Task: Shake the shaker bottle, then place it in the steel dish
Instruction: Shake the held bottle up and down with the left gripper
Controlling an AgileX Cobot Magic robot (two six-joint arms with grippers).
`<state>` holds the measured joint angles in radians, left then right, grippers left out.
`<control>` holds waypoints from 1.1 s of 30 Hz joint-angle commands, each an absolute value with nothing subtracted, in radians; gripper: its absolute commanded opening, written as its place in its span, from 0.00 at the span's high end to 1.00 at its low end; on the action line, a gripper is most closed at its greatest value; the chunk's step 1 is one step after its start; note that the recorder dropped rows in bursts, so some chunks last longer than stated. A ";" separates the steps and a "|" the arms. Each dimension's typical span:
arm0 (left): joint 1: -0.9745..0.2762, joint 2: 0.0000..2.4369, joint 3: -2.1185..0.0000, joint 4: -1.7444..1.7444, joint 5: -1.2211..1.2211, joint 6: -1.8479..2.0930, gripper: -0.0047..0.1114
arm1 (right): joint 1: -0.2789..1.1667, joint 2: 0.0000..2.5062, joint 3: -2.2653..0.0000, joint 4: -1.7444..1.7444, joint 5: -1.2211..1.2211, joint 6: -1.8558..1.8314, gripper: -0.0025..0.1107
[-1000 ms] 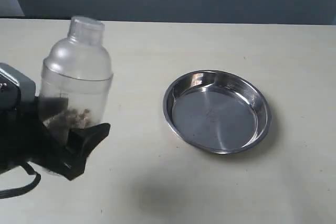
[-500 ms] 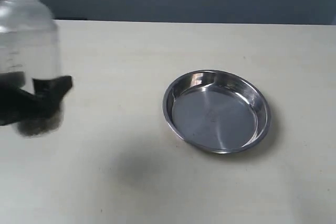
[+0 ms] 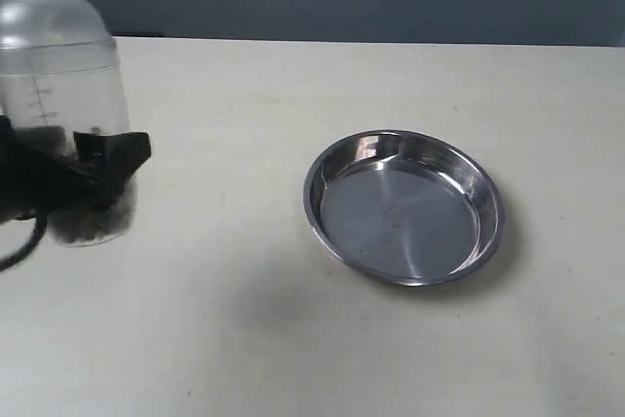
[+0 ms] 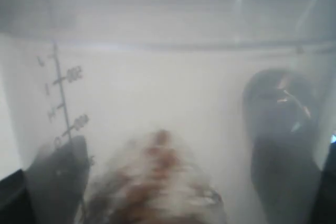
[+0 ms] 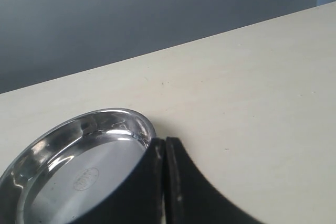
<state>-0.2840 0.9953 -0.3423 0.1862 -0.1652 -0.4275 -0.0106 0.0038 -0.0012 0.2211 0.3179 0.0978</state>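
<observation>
The shaker bottle point(image 3: 61, 65) is held upright in the air at the far left of the exterior view, its domed top and cap near the top edge. My left gripper point(image 3: 73, 175) is shut on its lower body, one black finger point(image 3: 115, 155) showing in front. In the left wrist view the bottle point(image 4: 157, 93) fills the frame, with blurred brown granules point(image 4: 157, 182) inside and fingers point(image 4: 281, 124) on both sides. The steel dish point(image 3: 402, 206) lies empty right of centre. My right gripper point(image 5: 165, 145) is shut and empty, beside the dish's rim point(image 5: 126, 121).
The table point(image 3: 293, 339) is a pale cream surface with a dark wall behind its far edge. A soft shadow lies on the table in front of the dish's left side. A black cable point(image 3: 24, 246) hangs from the left arm.
The left gripper swung the bottle up and to the left from its tilted pose a second ago, then shifted it slightly right and up. The granules are blurred. The dish has not moved.
</observation>
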 commanded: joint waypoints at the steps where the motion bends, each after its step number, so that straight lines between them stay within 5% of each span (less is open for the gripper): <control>1: -0.377 0.977 -0.365 0.467 -0.300 -0.445 0.96 | -0.011 0.000 0.000 0.218 0.308 0.092 0.98; 4: -0.262 1.002 -0.388 -0.251 -0.376 -0.050 0.96 | -0.011 0.000 0.000 0.218 0.308 0.092 0.98; 8: -0.264 0.892 -0.486 -0.098 -0.552 0.020 0.96 | -0.011 0.000 0.000 0.205 0.308 0.092 0.98; 12: -0.259 0.971 -0.399 -0.123 -0.287 0.023 0.96 | -0.011 0.000 0.000 0.216 0.308 0.092 0.98; 18: -0.323 1.046 -0.243 0.177 -1.045 -0.244 0.96 | -0.009 0.000 0.000 0.216 0.308 0.092 0.98; 19: -0.323 1.021 -0.295 0.181 -1.023 -0.244 0.96 | -0.009 0.000 0.000 0.216 0.308 0.092 0.98; 23: -0.321 1.063 -0.389 0.013 -0.271 -0.014 0.96 | -0.009 0.000 0.000 0.209 0.308 0.092 0.98; 26: -0.336 1.212 -0.286 -0.064 -0.449 -0.056 0.96 | -0.009 0.000 0.000 0.211 0.308 0.092 0.98; 29: -0.424 1.106 -0.361 0.092 -0.618 -0.076 0.96 | -0.009 0.000 0.000 0.211 0.308 0.092 0.98; 33: -0.418 1.091 -0.374 -0.217 -0.394 0.136 0.96 | -0.009 0.000 0.000 0.211 0.308 0.092 0.98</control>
<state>-0.4212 1.0878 -0.3761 -0.0151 -0.4427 0.0000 -0.0106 0.0038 -0.0012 0.2194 0.3179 0.0978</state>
